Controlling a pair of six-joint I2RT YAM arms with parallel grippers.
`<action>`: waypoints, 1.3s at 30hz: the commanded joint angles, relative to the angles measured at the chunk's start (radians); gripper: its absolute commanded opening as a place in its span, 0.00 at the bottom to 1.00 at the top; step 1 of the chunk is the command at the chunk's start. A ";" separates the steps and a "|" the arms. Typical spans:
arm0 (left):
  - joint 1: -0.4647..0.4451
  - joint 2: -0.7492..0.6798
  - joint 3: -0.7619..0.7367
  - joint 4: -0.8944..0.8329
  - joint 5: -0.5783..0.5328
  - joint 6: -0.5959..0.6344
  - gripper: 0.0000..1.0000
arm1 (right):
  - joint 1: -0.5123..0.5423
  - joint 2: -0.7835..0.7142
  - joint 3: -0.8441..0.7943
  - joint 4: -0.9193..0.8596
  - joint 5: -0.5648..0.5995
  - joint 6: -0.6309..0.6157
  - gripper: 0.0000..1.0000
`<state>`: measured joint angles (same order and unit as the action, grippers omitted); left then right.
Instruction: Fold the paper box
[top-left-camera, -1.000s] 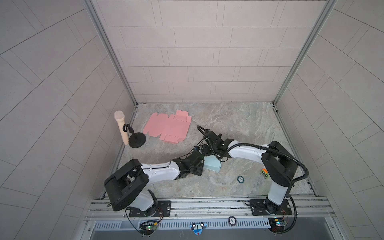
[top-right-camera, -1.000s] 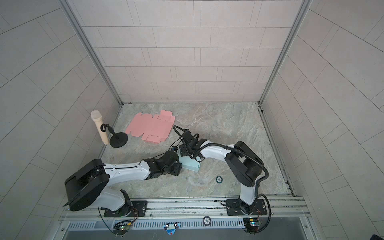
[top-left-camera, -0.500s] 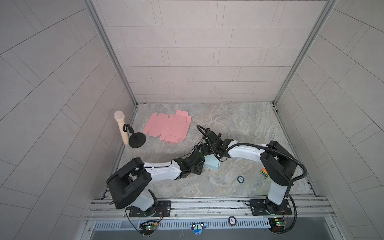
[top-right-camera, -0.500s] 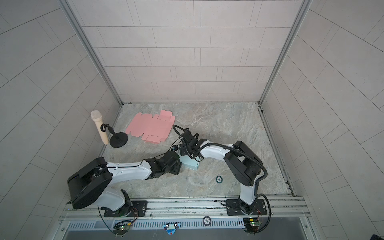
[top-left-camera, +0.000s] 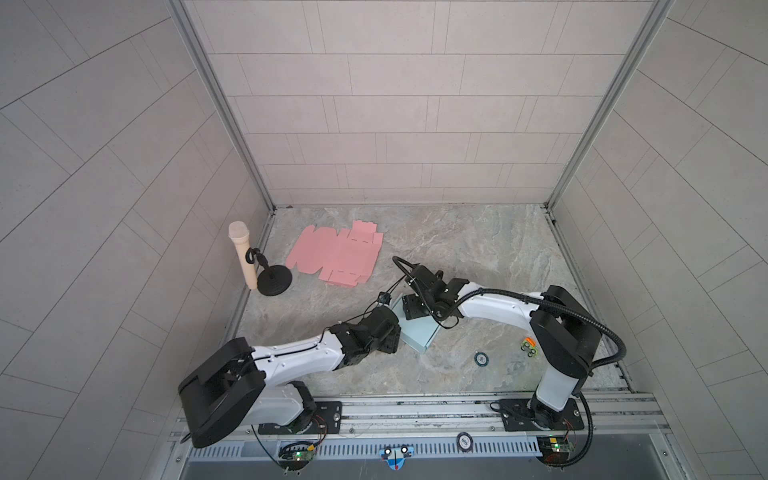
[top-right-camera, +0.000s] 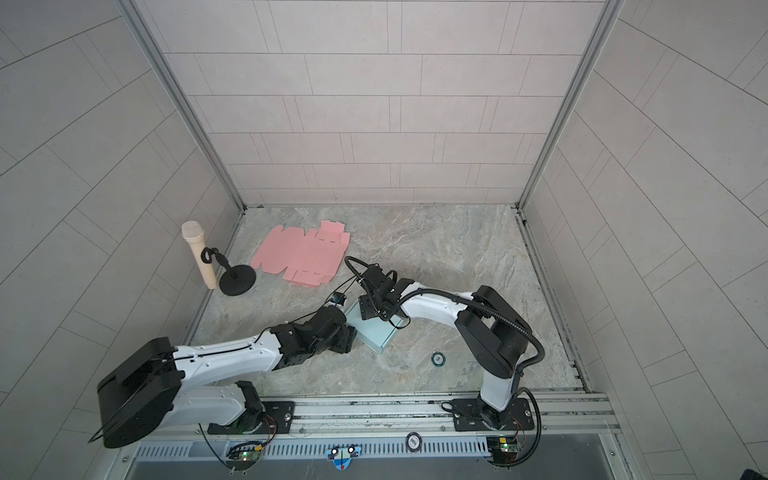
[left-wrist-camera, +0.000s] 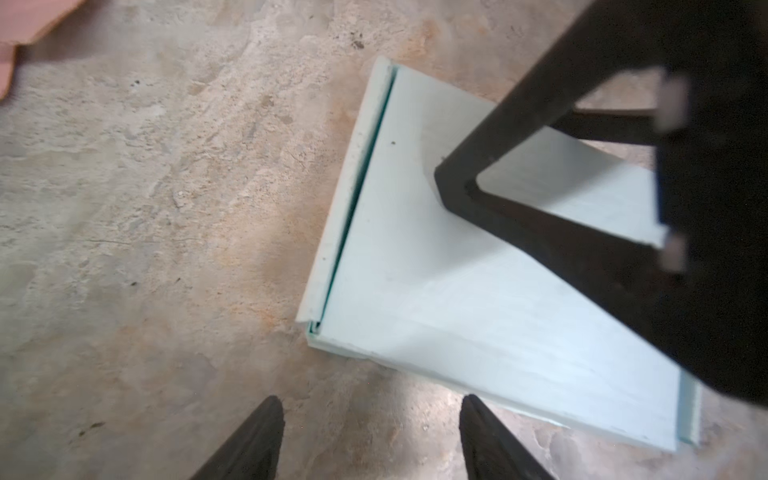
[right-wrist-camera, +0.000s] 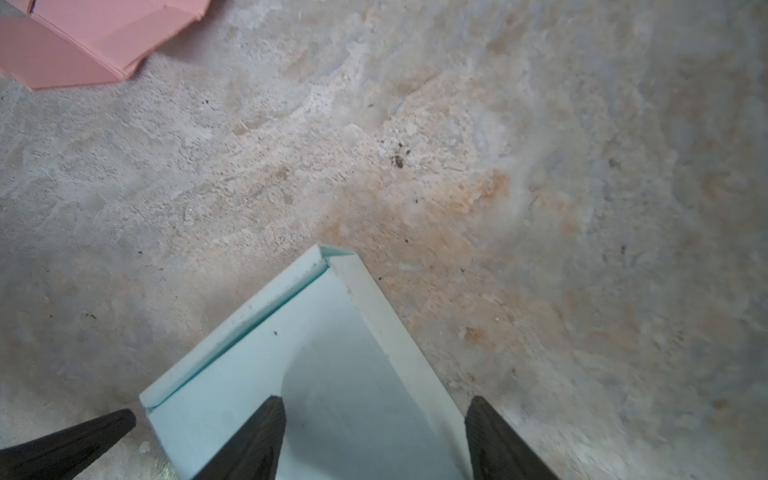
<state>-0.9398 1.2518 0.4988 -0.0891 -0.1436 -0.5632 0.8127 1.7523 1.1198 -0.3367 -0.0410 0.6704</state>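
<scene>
The pale blue paper box (top-left-camera: 420, 334) (top-right-camera: 375, 331) lies closed on the marble table, with a narrow slit along one side wall (left-wrist-camera: 353, 195). My left gripper (top-left-camera: 391, 341) (left-wrist-camera: 370, 405) is open, low over the table just short of the box's near corner (left-wrist-camera: 316, 332). My right gripper (top-left-camera: 409, 309) (right-wrist-camera: 374, 405) is open above the box (right-wrist-camera: 332, 374); one fingertip is over the lid, the other past its edge. In the left wrist view a right finger (left-wrist-camera: 453, 183) reaches down to the lid.
A flat pink cardboard cutout (top-left-camera: 336, 257) (top-right-camera: 303, 257) lies behind the box. A beige microphone (top-left-camera: 241, 259) on a black stand (top-left-camera: 274, 284) is at the left wall. A small round disc (top-left-camera: 481, 359) and a small green-orange piece (top-left-camera: 528, 347) lie at the front right.
The left arm has drawn back beside the box. Both grippers stay open at the box, which has turned.
</scene>
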 joint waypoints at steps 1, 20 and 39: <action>-0.060 -0.037 -0.028 -0.043 -0.006 -0.044 0.67 | -0.009 -0.074 -0.015 -0.052 0.024 0.032 0.72; -0.203 0.215 0.035 0.239 0.103 -0.037 0.50 | -0.104 -0.129 -0.216 0.174 -0.158 0.116 0.73; -0.176 0.316 0.131 0.191 0.014 0.039 0.42 | -0.042 -0.104 -0.319 0.258 -0.261 0.159 0.72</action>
<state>-1.1454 1.5200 0.5854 0.0910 -0.0826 -0.5640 0.7017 1.6379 0.8261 -0.0257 -0.2306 0.7887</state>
